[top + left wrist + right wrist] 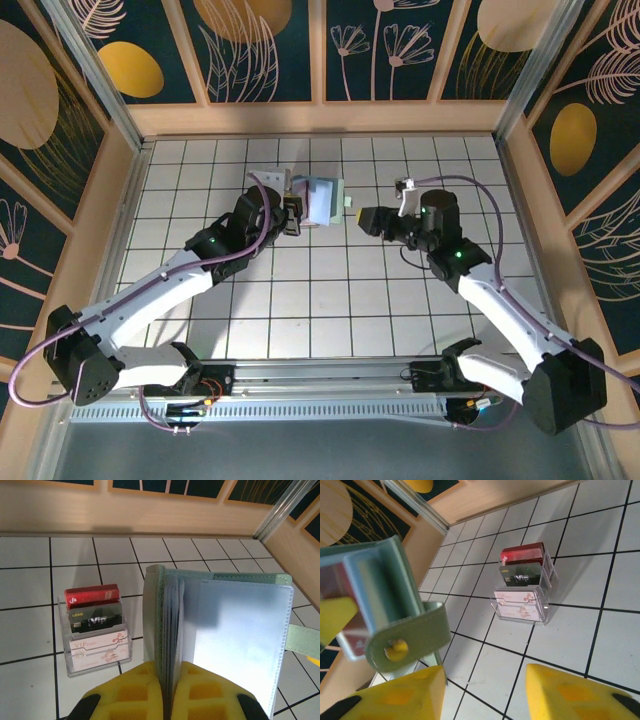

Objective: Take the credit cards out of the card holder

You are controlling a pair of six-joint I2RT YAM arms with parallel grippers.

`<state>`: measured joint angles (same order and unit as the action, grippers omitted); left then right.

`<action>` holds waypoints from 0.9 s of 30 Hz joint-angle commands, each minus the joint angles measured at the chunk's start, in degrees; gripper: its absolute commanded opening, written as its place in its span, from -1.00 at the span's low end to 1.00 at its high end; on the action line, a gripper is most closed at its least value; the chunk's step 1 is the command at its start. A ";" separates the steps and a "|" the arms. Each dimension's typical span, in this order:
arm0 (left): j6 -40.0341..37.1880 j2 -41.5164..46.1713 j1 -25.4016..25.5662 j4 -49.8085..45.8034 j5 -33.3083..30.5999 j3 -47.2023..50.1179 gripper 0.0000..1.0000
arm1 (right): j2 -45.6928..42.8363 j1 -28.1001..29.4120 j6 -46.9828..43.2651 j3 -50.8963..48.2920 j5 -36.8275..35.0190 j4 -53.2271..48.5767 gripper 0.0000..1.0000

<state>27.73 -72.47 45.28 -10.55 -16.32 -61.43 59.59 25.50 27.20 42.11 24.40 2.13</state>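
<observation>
The card holder (235,630) is a pale green wallet held upright and open, with its clear sleeves fanned out. My left gripper (170,680) is shut on its lower edge, yellow pads pressed against both sides of the leaves. From above, that left gripper (297,212) and the card holder (322,198) are at the table's far middle. My right gripper (485,695) is open, just beside the holder's strap (407,640) with its yellow snap. Three credit cards stand in a clear stand (97,635): red (92,595), dark (95,619) and white (97,649).
The clear stand (268,181) sits on the tiled floor beneath the holder and the left gripper. The right gripper (360,218) hovers one tile right of the holder. A wooden wall (320,118) borders the far side.
</observation>
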 commanded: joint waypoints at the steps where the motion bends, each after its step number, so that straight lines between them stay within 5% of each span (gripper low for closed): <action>1: 1.39 -0.63 -0.57 0.80 0.67 -1.49 -1.00 | -3.03 0.12 1.98 -3.53 4.20 9.41 0.48; 5: 2.01 -1.00 -0.72 1.12 1.37 -1.41 -1.00 | -4.16 2.29 3.44 -6.65 3.64 15.26 0.82; 10: 2.42 -1.18 -0.89 2.10 3.25 -1.41 -1.00 | -0.26 5.52 3.47 -6.30 1.22 19.40 0.99; 20: 3.21 -0.54 -0.98 3.76 6.89 -0.76 -1.00 | 8.19 7.11 3.95 -3.02 -0.76 25.33 0.96; 27: 3.33 1.17 -0.97 5.94 10.61 0.84 -1.00 | 11.26 6.20 6.85 -2.87 2.17 30.63 0.53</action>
<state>30.28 -73.30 44.66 -8.64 -8.36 -61.32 69.97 32.08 32.16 37.67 25.26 27.16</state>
